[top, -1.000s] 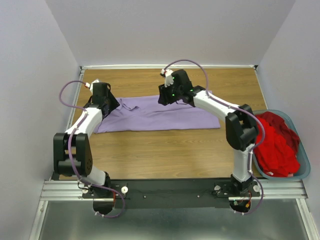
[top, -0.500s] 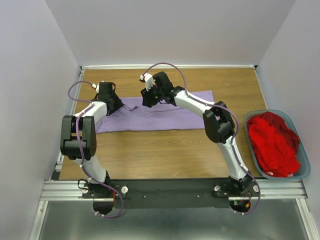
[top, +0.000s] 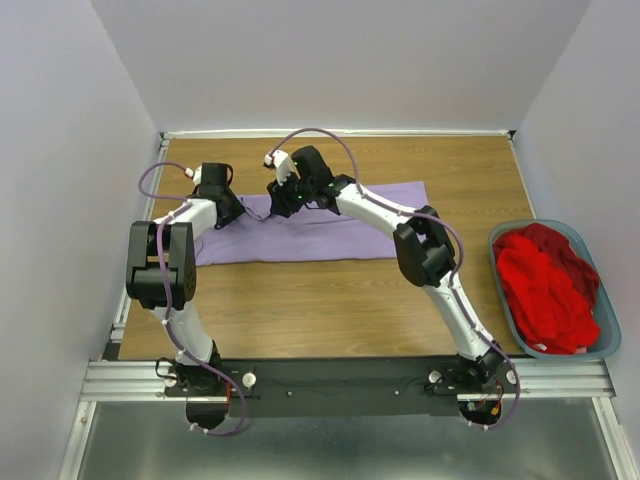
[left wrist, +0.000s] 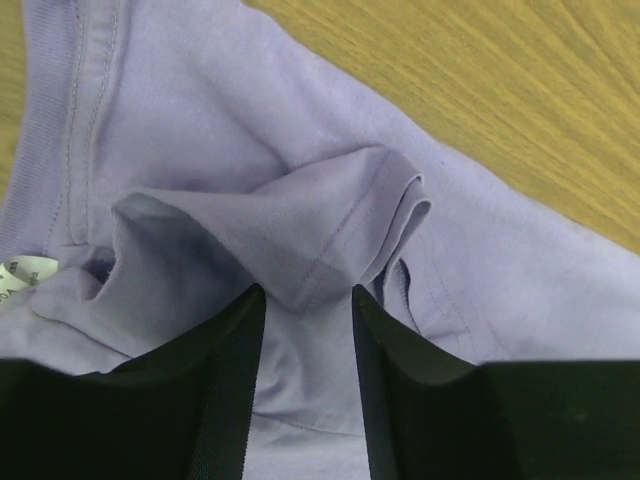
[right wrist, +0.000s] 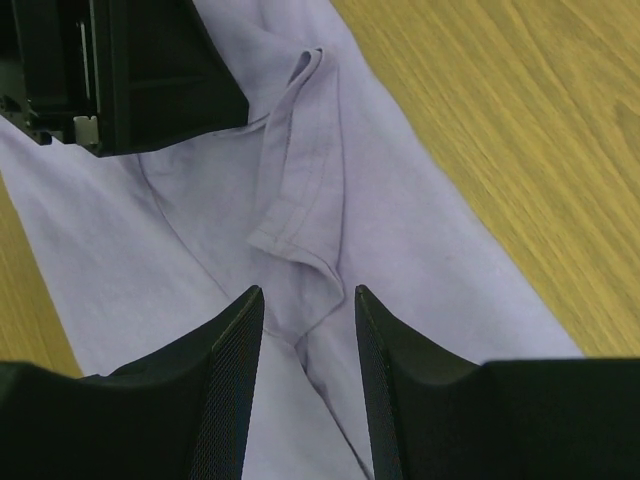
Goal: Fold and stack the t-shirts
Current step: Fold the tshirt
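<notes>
The lavender t-shirt (top: 330,235) lies as a long flat band across the far half of the table. My left gripper (top: 224,207) is down on its left end, open, with a raised sleeve fold (left wrist: 340,225) at its fingertips (left wrist: 308,295). My right gripper (top: 285,196) is close beside it, open, low over a creased sleeve hem (right wrist: 300,215) of the same shirt (right wrist: 420,260). The left gripper's black body (right wrist: 130,70) shows in the right wrist view. The red t-shirt (top: 545,285) lies bunched in the basket at the right.
The teal-grey basket (top: 612,345) stands at the table's right edge. Bare wooden table (top: 330,310) lies between the lavender shirt and the arm bases. White walls enclose the back and both sides.
My right gripper has moved left along the lavender shirt, from its middle to close beside the left gripper. My left gripper has shifted a little right onto the shirt's left end.
</notes>
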